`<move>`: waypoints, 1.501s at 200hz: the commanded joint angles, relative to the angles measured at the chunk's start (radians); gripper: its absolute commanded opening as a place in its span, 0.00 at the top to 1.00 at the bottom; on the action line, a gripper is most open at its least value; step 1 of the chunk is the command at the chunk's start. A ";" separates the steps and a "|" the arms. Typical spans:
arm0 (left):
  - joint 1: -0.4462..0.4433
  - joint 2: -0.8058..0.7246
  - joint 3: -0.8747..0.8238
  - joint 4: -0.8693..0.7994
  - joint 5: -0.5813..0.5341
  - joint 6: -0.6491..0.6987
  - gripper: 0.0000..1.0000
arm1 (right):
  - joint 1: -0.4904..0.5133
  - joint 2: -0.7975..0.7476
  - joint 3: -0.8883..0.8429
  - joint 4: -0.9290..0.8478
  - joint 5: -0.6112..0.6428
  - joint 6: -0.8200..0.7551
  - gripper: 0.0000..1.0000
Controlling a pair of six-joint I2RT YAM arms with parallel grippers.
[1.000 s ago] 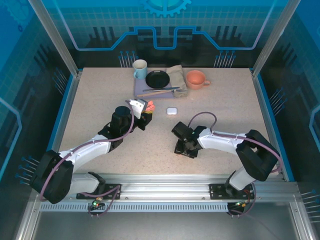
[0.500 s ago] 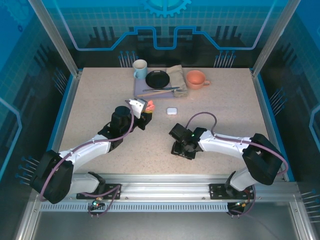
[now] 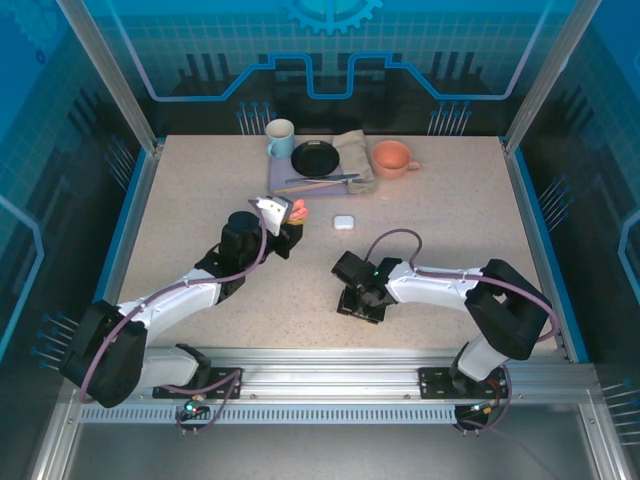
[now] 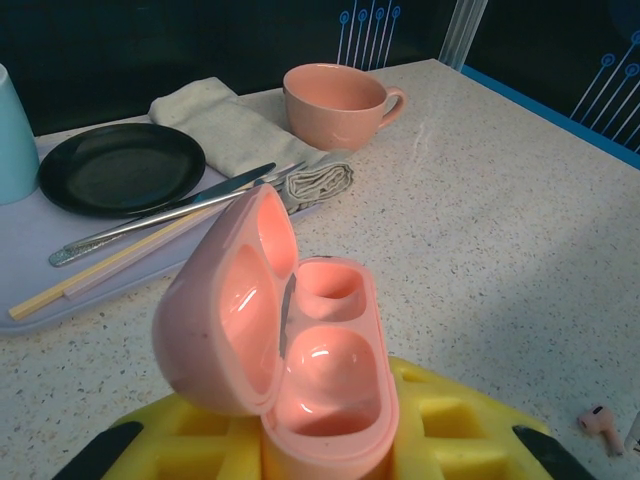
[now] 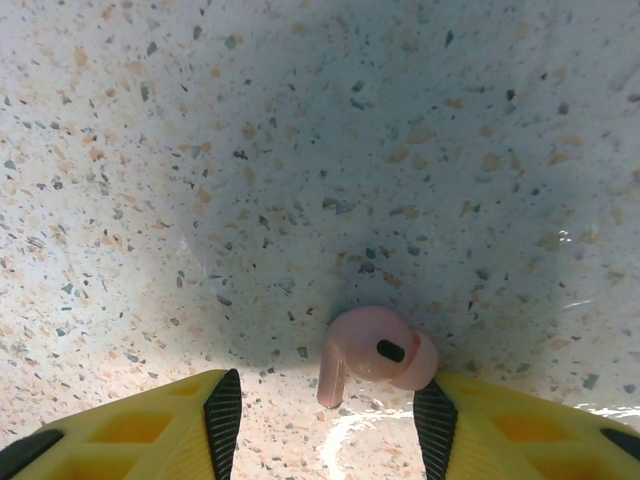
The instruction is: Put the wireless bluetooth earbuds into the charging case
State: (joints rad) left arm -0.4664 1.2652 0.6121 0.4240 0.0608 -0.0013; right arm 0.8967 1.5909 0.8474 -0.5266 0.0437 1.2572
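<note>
My left gripper (image 3: 287, 228) is shut on a salmon-pink charging case (image 4: 322, 372), held upright with its lid swung open to the left; both wells look empty. From above, the case (image 3: 299, 212) sits left of the table's middle. A pink earbud (image 5: 376, 349) lies on the speckled table between the fingers of my right gripper (image 5: 328, 425), which stands open and pointed down; the bud's tip is close to the right pad (image 5: 433, 418), the stem clear of the left one. From above, the right gripper (image 3: 362, 298) is near the table's middle front. Another pink earbud (image 4: 600, 423) lies on the table.
A small white case (image 3: 344, 222) lies between the arms. At the back, a lavender mat (image 3: 285, 183) holds a black plate (image 3: 315, 157), cutlery (image 3: 320, 181) and a folded cloth (image 3: 353, 150). A pale blue mug (image 3: 280, 138) and a salmon mug (image 3: 392, 158) flank it.
My right gripper has slid a little to the left and toward the front edge, low over the table. The left arm and its case have not moved.
</note>
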 commanded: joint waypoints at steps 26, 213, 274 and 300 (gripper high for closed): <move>0.012 -0.009 0.008 0.029 0.026 -0.011 1.00 | -0.030 0.027 0.026 0.008 0.008 -0.030 0.48; 0.022 -0.020 -0.017 0.061 0.025 -0.021 1.00 | -0.021 0.101 0.221 -0.222 0.120 -0.233 0.38; 0.032 -0.036 -0.028 0.062 0.029 -0.023 1.00 | 0.014 0.200 0.282 -0.263 0.144 -0.223 0.39; 0.036 -0.039 -0.034 0.067 0.030 -0.025 1.00 | 0.018 0.225 0.292 -0.271 0.142 -0.208 0.40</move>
State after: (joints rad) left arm -0.4438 1.2522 0.5953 0.4545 0.0685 -0.0032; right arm 0.8982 1.7836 1.1118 -0.7517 0.1661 1.0344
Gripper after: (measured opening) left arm 0.243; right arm 0.606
